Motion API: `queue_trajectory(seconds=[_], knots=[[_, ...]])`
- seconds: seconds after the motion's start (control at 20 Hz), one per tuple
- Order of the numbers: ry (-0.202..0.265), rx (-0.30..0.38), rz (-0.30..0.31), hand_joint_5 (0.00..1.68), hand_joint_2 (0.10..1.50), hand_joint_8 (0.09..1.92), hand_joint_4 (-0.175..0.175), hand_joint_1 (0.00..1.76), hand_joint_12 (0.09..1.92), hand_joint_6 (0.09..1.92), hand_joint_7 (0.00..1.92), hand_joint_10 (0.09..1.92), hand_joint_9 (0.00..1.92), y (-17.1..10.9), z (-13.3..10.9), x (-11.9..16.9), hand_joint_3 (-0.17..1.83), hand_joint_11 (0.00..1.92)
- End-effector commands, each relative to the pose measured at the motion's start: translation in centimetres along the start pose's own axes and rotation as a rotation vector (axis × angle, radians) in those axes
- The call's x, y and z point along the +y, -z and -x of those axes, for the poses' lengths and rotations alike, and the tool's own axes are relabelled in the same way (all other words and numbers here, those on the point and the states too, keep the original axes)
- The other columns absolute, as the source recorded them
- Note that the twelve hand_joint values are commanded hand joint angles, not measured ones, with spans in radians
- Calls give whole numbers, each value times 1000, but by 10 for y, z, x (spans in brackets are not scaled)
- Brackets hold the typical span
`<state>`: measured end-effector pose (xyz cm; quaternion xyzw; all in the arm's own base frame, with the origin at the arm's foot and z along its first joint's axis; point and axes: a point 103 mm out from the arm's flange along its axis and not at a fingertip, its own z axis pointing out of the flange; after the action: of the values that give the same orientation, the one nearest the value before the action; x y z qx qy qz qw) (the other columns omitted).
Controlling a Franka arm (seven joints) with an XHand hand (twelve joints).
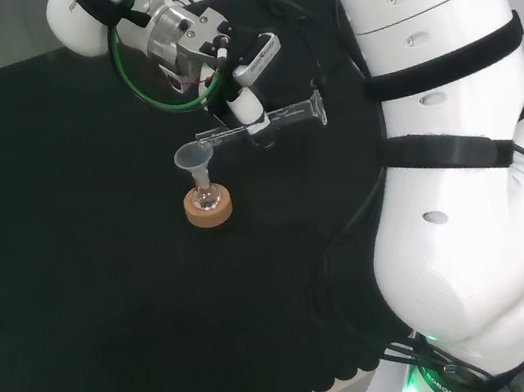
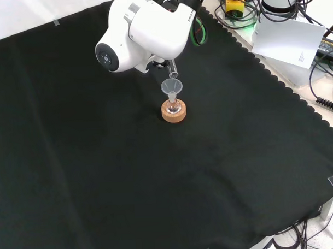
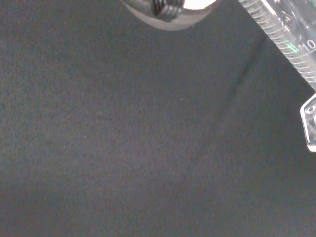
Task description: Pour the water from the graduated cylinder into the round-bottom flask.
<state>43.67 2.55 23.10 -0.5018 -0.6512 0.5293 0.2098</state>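
1. Head view: the hand [image 1: 249, 109] holds the graduated cylinder [image 1: 281, 118] with its fingers curled round the middle of the tube, above the black cloth [image 1: 76, 290].
2. The cylinder lies nearly level in this view, its base pointing to the view's right toward the white arm [image 1: 452, 122] and its mouth pointing left.
3. The mouth sits just above the rim of a clear funnel [image 1: 193, 158], at the funnel's right edge.
4. The funnel stands in the neck of the round-bottom flask [image 1: 206, 200], which rests on a cork ring [image 1: 209, 211] on the cloth.
5. Some clear liquid seems to lie in the flask's bulb; I cannot tell how much, nor how much water is in the cylinder.
6. Front view: the cylinder's mouth end [image 2: 173, 69] comes out from under the arm's big white link [image 2: 144, 29] and slants down toward the funnel [image 2: 172, 87].
7. Below it, the flask [image 2: 173, 107] sits upright in the cork ring [image 2: 173, 113], near the middle of the cloth [image 2: 102, 176] and somewhat toward the far side.
8. Wrist view: the graduated cylinder [image 3: 284, 34] crosses one corner as a clear tube with printed marks, with its flat base [image 3: 310, 121] at the picture's edge.
9. A blurred white part of the hand [image 3: 168, 10] shows at the edge, over bare cloth [image 3: 123, 148].
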Motion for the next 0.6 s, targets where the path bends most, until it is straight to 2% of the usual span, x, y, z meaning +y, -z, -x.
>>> queue_trajectory(seconds=[0.05, 0.3, 0.4, 0.6], knots=[[2, 2, -4, 1239, 996, 512, -175, 1303, 772, 560, 1297, 87, 1655, 0, -1, -1, -2, 1199], [6, 1, 0, 1239, 996, 511, -175, 1303, 771, 559, 1297, 87, 1656, 1, -4, 0, -2, 1199], [16, 3, 55, 1239, 996, 511, -175, 1303, 771, 559, 1297, 87, 1656, 4, -6, -2, -2, 1199], [51, 25, 110, 1239, 996, 511, -175, 1303, 771, 559, 1297, 87, 1656, 5, -5, -4, -2, 1199]])
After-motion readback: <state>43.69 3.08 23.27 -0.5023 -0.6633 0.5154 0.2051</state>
